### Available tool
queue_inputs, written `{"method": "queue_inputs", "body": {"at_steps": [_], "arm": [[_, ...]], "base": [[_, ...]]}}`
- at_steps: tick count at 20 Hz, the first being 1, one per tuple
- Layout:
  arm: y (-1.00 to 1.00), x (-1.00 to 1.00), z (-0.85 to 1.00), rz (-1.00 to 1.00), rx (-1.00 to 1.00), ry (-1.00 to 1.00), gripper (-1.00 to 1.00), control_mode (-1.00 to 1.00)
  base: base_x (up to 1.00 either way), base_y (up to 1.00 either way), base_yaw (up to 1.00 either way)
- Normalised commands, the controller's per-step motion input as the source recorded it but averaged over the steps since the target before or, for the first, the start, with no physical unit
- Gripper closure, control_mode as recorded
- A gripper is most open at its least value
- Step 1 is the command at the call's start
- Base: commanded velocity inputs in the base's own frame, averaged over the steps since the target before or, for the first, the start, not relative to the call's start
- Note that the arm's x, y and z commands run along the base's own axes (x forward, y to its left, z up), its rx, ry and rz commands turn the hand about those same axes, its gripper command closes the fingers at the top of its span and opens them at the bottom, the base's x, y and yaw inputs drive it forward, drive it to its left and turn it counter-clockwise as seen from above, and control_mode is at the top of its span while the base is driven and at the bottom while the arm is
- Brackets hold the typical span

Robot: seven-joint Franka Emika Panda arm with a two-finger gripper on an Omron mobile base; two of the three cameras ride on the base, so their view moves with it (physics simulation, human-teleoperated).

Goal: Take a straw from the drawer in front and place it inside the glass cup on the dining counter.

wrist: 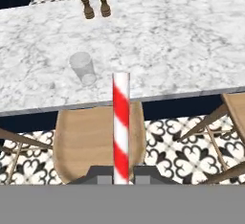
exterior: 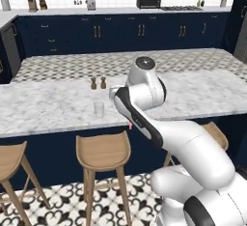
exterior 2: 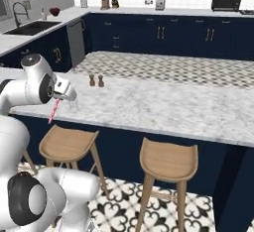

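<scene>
My gripper (wrist: 121, 175) is shut on the straw (wrist: 121, 122), a red and white striped stick that rises straight up the middle of the hand view. Its free end reaches the near edge of the dining counter (wrist: 182, 41). The glass cup (wrist: 83, 68) stands upright on the marble, up and to the left of that end, apart from it. In the right base view the gripper (exterior 2: 59, 98) holds the straw (exterior 2: 53, 111) slanting down before the counter edge. From the left base, the cup (exterior: 99, 108) stands left of my arm, and a pink bit of straw (exterior: 130, 124) pokes out below the wrist.
Two brown shakers (wrist: 95, 5) stand on the counter beyond the cup. Wooden stools (exterior: 102, 151) line the near side of the counter, one (wrist: 95, 132) directly under the straw. The counter's navy base (exterior 2: 124, 149) lies behind them. The far wall has cabinets and a worktop.
</scene>
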Motion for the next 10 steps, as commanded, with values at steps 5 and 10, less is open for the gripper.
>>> {"method": "queue_inputs", "body": {"at_steps": [5,10], "arm": [[0.00,0.00,0.00,0.00,0.00,0.00,1.00,1.00],[0.09,0.12,0.17,-0.04,0.07,-0.03,1.00,-1.00]], "base": [[0.70,0.46,-0.21],[0.09,0.08,-0.03]]}}
